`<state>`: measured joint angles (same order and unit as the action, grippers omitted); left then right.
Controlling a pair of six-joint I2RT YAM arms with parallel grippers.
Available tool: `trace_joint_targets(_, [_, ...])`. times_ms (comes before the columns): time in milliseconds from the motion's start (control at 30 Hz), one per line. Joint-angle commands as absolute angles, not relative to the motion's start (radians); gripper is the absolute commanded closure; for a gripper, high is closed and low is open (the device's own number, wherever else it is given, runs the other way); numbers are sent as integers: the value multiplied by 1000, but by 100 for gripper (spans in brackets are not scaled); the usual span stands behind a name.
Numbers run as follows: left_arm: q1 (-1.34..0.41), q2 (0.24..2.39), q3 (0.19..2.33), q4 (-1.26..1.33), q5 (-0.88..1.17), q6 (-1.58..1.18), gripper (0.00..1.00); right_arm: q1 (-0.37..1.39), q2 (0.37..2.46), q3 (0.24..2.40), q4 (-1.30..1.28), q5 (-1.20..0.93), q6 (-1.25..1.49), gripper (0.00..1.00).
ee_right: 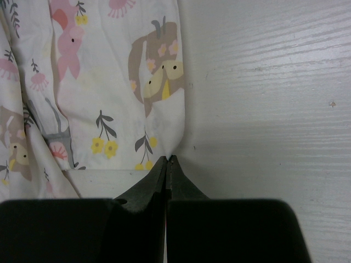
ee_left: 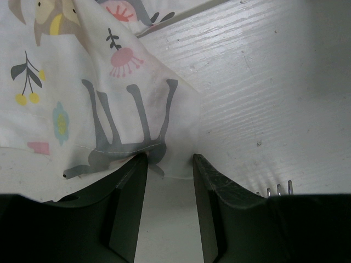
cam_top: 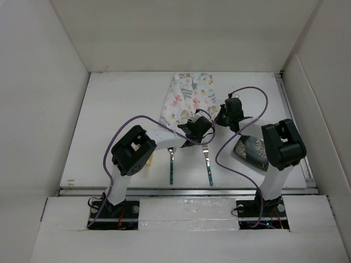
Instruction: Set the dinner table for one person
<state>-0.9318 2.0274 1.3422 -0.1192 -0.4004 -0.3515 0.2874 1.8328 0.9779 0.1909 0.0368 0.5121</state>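
Observation:
The white dinner table [cam_top: 118, 109] holds a pastel animal-and-flower cloth mat [cam_top: 187, 96] at the back centre, rumpled and partly folded. My right gripper [cam_top: 226, 116] is shut on the mat's right edge; in the right wrist view the closed tips [ee_right: 167, 160] pinch the cloth [ee_right: 104, 82]. My left gripper [cam_top: 195, 129] is at the mat's near corner. In the left wrist view it [ee_left: 169, 160] is open, and the mat's corner [ee_left: 109, 98] lies between and just beyond the fingertips [ee_left: 131, 186], not gripped.
A spoon [cam_top: 171, 163] and a fork [cam_top: 208, 164] lie side by side near the front metal rail [cam_top: 186, 190]. The fork's tines show in the left wrist view [ee_left: 278, 189]. A dark patterned piece [cam_top: 249, 148] lies under my right arm. White panels wall the table.

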Motion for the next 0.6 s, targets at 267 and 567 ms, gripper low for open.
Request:
trace_joint_targets(267, [-910, 2042, 1332, -129, -414, -341, 100, 269, 1744, 950, 273, 25, 502, 100])
trace_joint_targets(567, [-631, 1553, 1276, -8, -126, -439, 100, 259, 1571, 983, 221, 25, 491, 100])
